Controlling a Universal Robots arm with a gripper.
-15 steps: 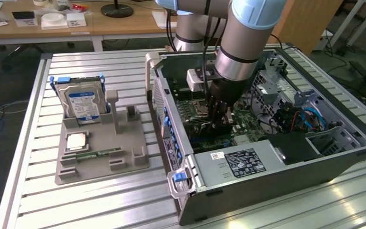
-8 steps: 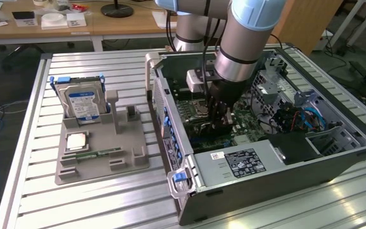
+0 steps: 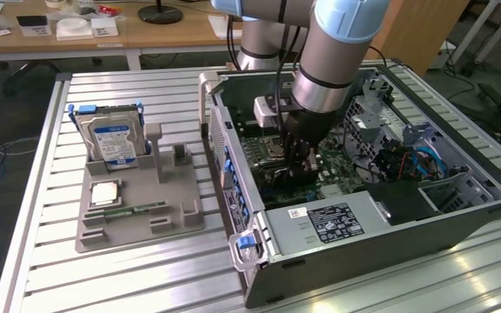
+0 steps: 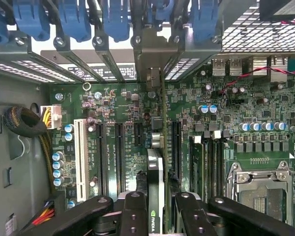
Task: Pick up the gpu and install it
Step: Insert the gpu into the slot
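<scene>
The gpu stands edge-on over the green motherboard, with a green logo on its near end. Its pale metal bracket reaches the rear slot openings of the open computer case. My gripper is shut on the card, one black finger on each side of it. In the exterior view the arm reaches down into the case and the gripper sits low over the motherboard. I cannot tell whether the card's edge is pressed into a black slot.
Blue latches line the case's rear wall. A white slot, a cable bundle and the CPU socket flank the card. At the exterior view's left a grey holder carries a hard drive, a chip and a memory stick.
</scene>
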